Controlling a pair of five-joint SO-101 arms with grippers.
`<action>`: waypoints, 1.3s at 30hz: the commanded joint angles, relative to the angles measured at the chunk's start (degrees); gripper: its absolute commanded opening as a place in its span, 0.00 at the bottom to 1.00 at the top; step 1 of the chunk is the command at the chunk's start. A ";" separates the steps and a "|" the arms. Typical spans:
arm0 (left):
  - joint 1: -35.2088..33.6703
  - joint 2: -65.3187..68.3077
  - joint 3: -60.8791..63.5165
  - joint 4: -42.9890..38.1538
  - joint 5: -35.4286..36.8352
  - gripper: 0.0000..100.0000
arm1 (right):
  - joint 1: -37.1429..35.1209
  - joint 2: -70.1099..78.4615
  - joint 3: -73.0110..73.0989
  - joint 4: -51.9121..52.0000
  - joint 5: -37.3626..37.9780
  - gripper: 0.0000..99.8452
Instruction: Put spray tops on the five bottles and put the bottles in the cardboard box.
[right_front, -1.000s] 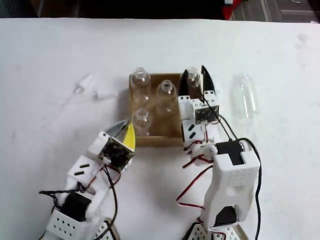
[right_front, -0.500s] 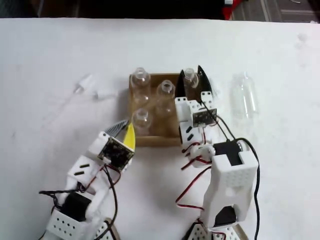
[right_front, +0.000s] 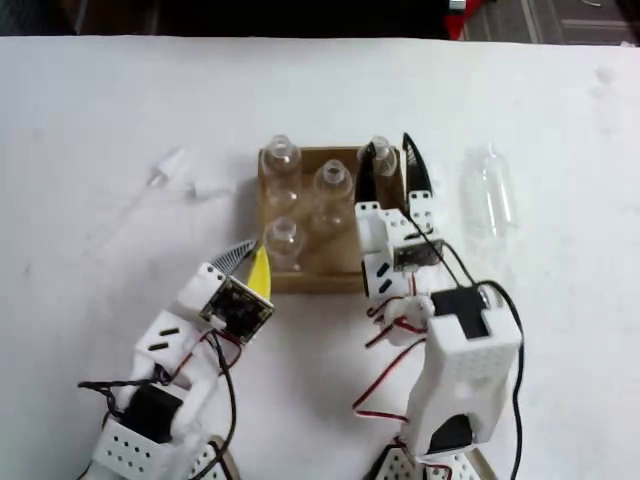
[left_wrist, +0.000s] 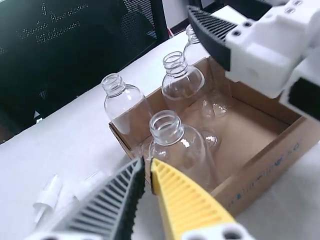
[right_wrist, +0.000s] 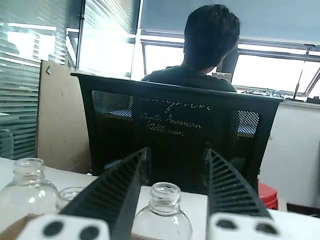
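Note:
The cardboard box (right_front: 312, 272) holds several clear bottles without tops: back left (right_front: 282, 157), middle (right_front: 332, 182), front left (right_front: 283, 237) and back right (right_front: 381, 152). Another bottle (right_front: 488, 190) lies on its side on the table to the right of the box. Two white spray tops (right_front: 170, 165) (right_front: 211, 187) lie left of the box. My right gripper (right_front: 392, 162) is open, its black fingers on either side of the back right bottle (right_wrist: 162, 210). My left gripper (right_front: 250, 258) is shut and holds nothing, at the box's front left corner, near the front left bottle (left_wrist: 175, 145).
The white table (right_front: 100, 100) has free room on the left and at the back. The right arm's white body (left_wrist: 260, 45) hangs over the box's right side. A black mesh chair (right_wrist: 175, 130) stands beyond the table's far edge.
The right gripper swung a little left over the box, then came back and drew slightly toward its base, staying open around the back right bottle. The left arm has barely moved.

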 joint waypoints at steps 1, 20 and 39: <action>0.75 -0.84 -0.18 -0.44 -0.88 0.02 | 0.57 -10.33 5.36 -1.27 -4.57 0.15; 0.75 -0.84 -0.18 -0.44 -0.97 0.02 | 6.55 -63.69 29.89 1.89 -6.42 0.15; 0.57 -0.84 -0.18 -0.44 -1.32 0.02 | 37.41 -102.29 31.03 36.70 -6.42 0.15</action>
